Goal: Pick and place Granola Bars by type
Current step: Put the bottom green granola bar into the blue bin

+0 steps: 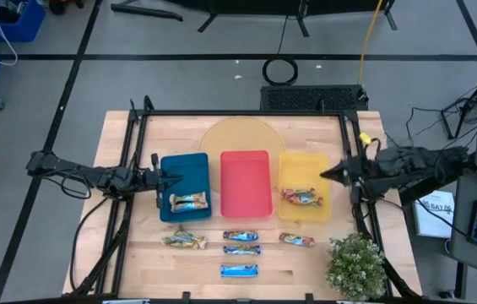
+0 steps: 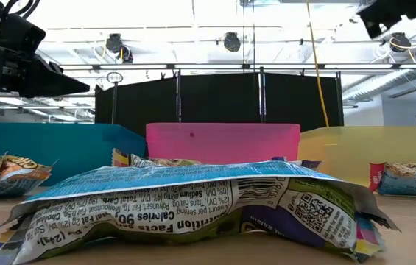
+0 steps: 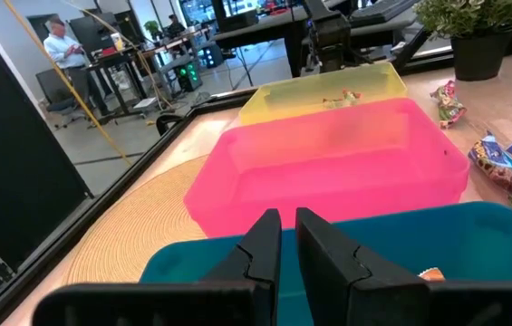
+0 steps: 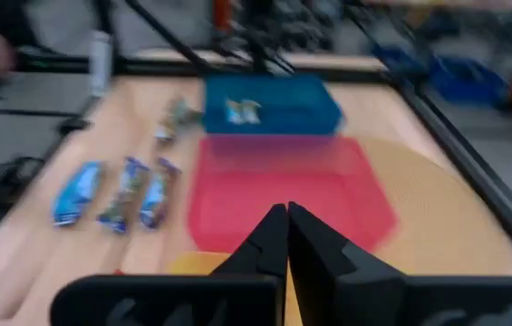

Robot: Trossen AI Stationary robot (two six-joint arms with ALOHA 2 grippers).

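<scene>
Five Granola Bars (image 1: pixel 240 248) loose in front of the trays, others binned either side of the red one; right gripper (image 1: pixel 322 175) shut and empty beside the yellow one, left gripper (image 1: pixel 177 178) near-closed, empty; next pick likely requires reopening and descent.

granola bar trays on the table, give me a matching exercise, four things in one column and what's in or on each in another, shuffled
Column one:
1. blue tray
2. red tray
3. yellow tray
4. bare table in front of the trays

Column two:
A. red-orange bars
B. holds no bar
C. three blue-white bars among others
D. two tan-gold bars

Pairs: 1-D, 2-B, 3-A, 4-C
</scene>
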